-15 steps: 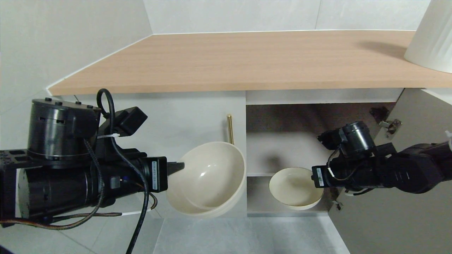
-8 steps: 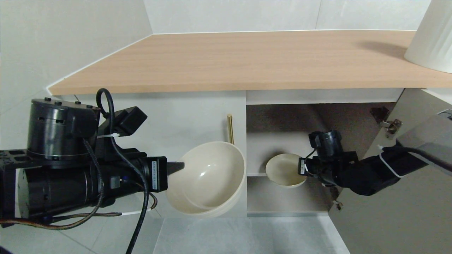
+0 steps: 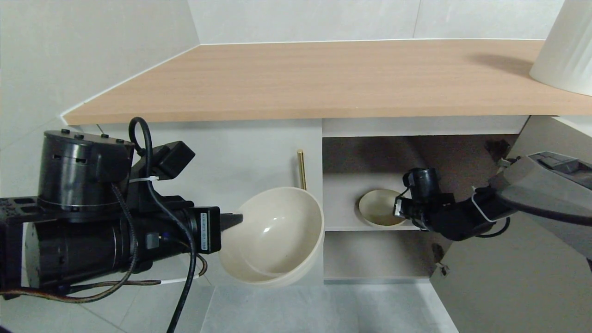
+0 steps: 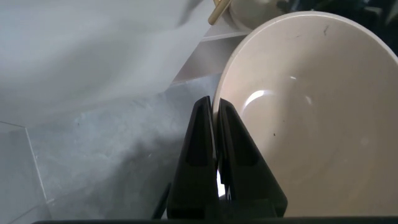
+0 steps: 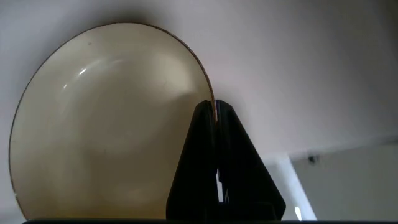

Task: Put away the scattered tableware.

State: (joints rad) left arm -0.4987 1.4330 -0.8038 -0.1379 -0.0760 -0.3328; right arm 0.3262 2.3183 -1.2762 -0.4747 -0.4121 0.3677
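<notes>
Landmark: the cabinet [image 3: 374, 256] under the wooden desk [image 3: 323, 78].

Left gripper [image 3: 231, 219]: clenched on the rim of the large cream bowl [image 3: 273, 236]. The bowl is held tilted, with its hollow facing up and outward, in front of the cabinet's closed left door [image 3: 240, 152] and just below the door's brass handle [image 3: 301, 169].

Right gripper [image 3: 397, 208]: reaches into the cabinet's open right half and pinches the rim of the small cream bowl [image 3: 380, 208]. This bowl lies over the cabinet's inner shelf [image 3: 342, 199]; whether it touches the shelf cannot be told.

The cabinet's right door [image 3: 485, 286] stands swung open. A white ribbed vessel [image 3: 566, 51] stands on top of the cabinet, at its right end.
</notes>
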